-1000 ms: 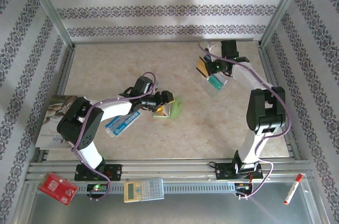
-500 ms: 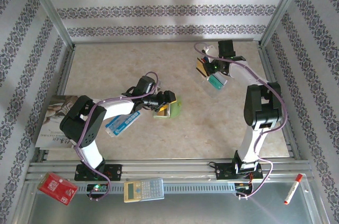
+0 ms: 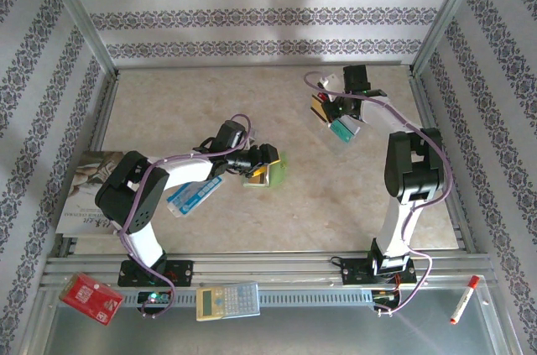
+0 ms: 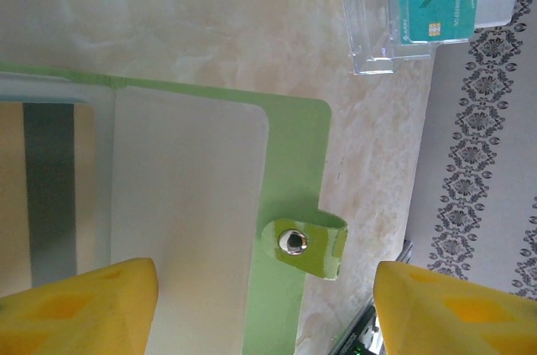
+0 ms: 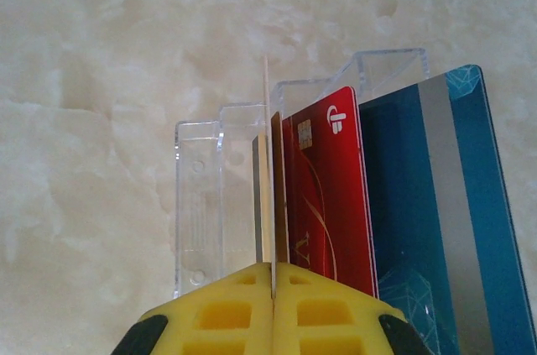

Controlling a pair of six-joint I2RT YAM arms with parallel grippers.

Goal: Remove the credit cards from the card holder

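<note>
High rear overview of table (image 3: 168,103); two close downward wrist views.

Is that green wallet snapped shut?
No, the wallet lies open, its snap tab sticking out unfastened.

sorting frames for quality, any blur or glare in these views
Left wrist: yellow fingers slightly soft, card holder sharp, glint on its snap. Right wrist: red card and the gripped edge-on card crisp. Top external: even light on the table, faint shadows.
</note>
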